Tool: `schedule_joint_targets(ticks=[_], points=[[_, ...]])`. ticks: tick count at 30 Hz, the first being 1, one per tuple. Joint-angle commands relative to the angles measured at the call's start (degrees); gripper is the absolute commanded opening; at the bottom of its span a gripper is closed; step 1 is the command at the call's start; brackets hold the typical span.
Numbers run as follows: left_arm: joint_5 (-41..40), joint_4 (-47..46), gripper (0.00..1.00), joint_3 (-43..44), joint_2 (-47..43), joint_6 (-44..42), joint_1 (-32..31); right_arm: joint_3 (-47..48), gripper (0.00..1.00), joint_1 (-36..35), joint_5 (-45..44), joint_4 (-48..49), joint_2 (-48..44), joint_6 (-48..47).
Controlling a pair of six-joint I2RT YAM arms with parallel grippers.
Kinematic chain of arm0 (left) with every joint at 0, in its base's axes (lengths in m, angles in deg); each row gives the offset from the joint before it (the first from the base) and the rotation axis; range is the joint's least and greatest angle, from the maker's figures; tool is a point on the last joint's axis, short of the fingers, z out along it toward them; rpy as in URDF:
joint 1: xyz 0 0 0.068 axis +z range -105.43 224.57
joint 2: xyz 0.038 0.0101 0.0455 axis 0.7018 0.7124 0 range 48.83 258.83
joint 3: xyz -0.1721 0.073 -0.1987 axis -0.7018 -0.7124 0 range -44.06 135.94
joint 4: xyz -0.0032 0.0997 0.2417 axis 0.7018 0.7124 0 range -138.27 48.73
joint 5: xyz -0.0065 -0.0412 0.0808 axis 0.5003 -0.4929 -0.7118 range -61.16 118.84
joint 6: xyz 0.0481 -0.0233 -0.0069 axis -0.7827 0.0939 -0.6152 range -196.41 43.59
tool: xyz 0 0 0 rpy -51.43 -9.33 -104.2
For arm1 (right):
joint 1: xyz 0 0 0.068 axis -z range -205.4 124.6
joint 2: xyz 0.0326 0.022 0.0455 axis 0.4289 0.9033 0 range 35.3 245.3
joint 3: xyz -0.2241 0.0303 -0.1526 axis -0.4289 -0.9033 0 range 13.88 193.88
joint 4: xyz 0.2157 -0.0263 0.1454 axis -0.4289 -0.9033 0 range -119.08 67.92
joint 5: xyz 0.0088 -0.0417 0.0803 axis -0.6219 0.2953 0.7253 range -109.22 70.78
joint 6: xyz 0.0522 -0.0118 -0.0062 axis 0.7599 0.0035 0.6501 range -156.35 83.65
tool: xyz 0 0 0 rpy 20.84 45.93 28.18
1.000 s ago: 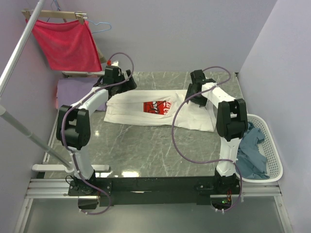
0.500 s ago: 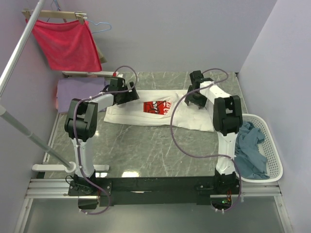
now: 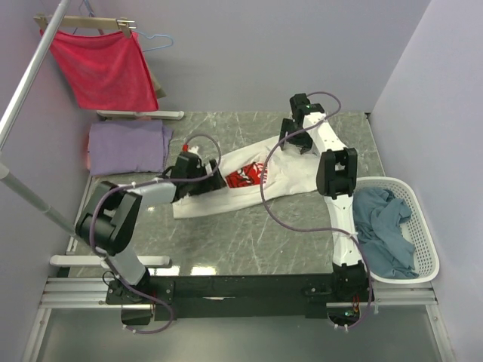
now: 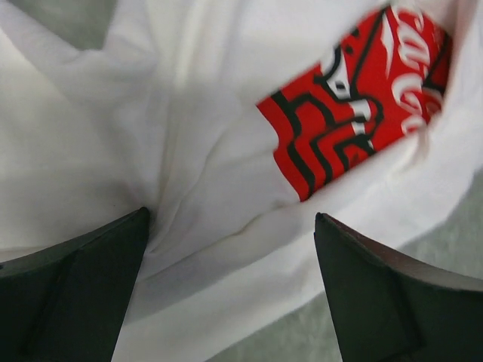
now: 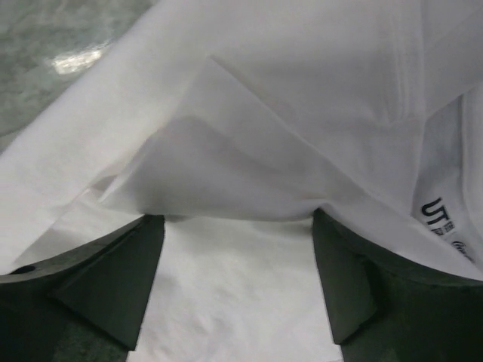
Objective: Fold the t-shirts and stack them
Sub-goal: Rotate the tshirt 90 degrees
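Observation:
The white t-shirt [image 3: 283, 172] with the red chest print [image 3: 243, 177] lies rumpled and skewed across the middle of the table. My left gripper [image 3: 198, 172] is low over its left part, jaws wide apart, with cloth between them and the print just beyond the fingertips. My right gripper [image 3: 290, 143] is at the shirt's far right edge, jaws wide apart over a raised fold of white cloth [image 5: 238, 226]. The lavender t-shirt [image 3: 127, 147] lies folded at the far left. The grey-blue t-shirt [image 3: 381, 226] sits crumpled in the basket.
The white slotted laundry basket [image 3: 423, 226] stands at the right edge. A red cloth [image 3: 102, 68] hangs on a hanger at the back left. A slanted metal pole [image 3: 30, 75] and its stand run along the left side.
The white shirt has gone from lying flat and level to skewed, its left end drawn nearer. My left gripper moved nearer and right over it; my right gripper moved farther back.

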Motion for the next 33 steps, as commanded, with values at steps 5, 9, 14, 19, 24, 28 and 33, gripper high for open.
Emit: schedule_joint_targets(ticks=[5, 9, 14, 19, 24, 28, 33], points=[[9.74, 13.36, 0.99, -13.67, -3.97, 11.01, -20.66, -3.81, 0.88, -2.02, 12.53, -3.20, -3.34, -9.04], [9.04, 17.66, 1.00, -11.57, -8.36, 12.07, -28.16, -7.40, 0.87, -4.74, 9.39, 0.83, -8.34, -10.62], [-4.11, 31.62, 0.99, 1.04, -15.65, 8.30, -28.96, -25.50, 0.89, -4.75, 2.65, 19.37, -26.32, -7.64], [-11.71, 32.01, 0.99, 13.29, -16.72, -0.22, -24.33, -35.44, 0.91, -3.60, -11.52, 25.90, -39.54, -5.01], [-4.59, 20.32, 0.99, 26.20, -7.95, -10.32, -18.25, -38.78, 0.92, -2.64, -20.13, 20.02, -46.05, 0.43], [4.62, 14.34, 0.99, 42.25, 8.27, -14.56, -14.47, -46.16, 0.92, -2.55, -19.28, 18.51, -52.71, 4.75], [25.72, 14.58, 0.99, 64.15, 27.46, -13.95, -13.14, -57.14, 0.93, -2.55, -16.20, 20.18, -59.67, 7.30]])
